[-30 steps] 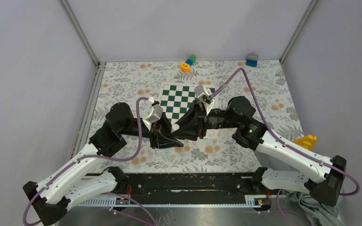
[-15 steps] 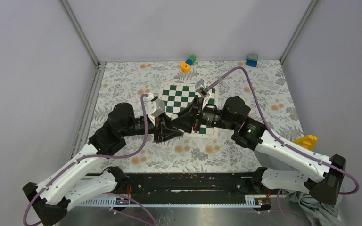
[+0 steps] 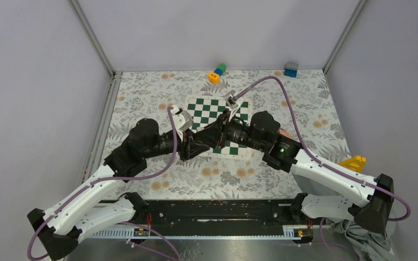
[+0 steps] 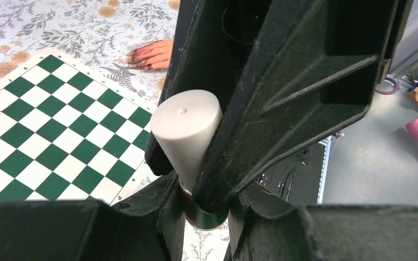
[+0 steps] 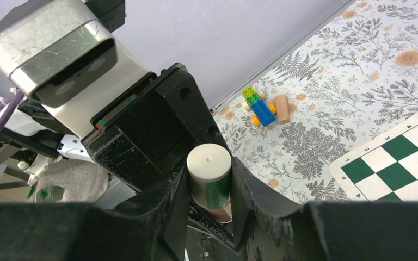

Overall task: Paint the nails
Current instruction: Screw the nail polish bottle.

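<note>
A small nail polish bottle is held between both grippers above the near left edge of the chessboard (image 3: 213, 111). My left gripper (image 3: 195, 147) is shut on the dark glass body (image 4: 211, 218). My right gripper (image 3: 211, 141) is shut on the white cap (image 5: 209, 162), which has a green label; the cap also shows in the left wrist view (image 4: 188, 128). A light-skinned hand (image 4: 155, 51) lies on the floral cloth beyond the board, with reddish-pink nails (image 4: 139, 57). In the top view the right arm hides most of the hand.
Coloured toy blocks (image 3: 216, 72) and a blue block (image 3: 290, 69) lie by the back wall. A yellow object (image 3: 354, 163) sits at the right edge. The toy blocks (image 5: 261, 106) also show in the right wrist view. The purple cables arch over both arms.
Both arms have moved away from the near edge toward the chessboard, with the grippers staying together on the bottle. The right wrist has turned and its elbow has shifted left.
</note>
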Motion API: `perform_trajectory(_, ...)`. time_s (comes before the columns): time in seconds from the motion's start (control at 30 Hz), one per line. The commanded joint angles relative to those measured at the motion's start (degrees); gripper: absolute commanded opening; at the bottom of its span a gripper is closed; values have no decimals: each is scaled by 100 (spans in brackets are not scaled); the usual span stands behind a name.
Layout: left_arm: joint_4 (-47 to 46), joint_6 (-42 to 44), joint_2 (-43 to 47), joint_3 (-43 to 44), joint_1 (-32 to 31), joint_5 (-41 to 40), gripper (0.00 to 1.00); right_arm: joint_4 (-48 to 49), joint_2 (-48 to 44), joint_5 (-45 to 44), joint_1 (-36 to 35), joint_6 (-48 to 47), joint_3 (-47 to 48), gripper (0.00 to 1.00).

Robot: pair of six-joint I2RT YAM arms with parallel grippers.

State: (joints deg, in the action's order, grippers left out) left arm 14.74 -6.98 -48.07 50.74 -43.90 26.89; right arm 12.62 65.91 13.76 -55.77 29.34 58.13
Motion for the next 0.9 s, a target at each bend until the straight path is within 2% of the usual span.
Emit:
perform_trajectory(0.0, -682, 46, 105, 191, 20, -629, 0, -245, 79, -352, -126, 445, 65, 0)
perform_trajectory(0.33, -787, -268, 26, 183, 124, -534, 0, 26, 25, -841, -370, 158, -134, 0)
perform_trajectory(0.63, -1862, -1126, 35, -99, 752, 896, 0, 446, -261, -1040, -660, -473, -607, 0)
perform_trajectory(0.87, -2392, -1399, 64, -227, 905, 1514, 0, 917, -319, -949, -853, -796, -908, 0)
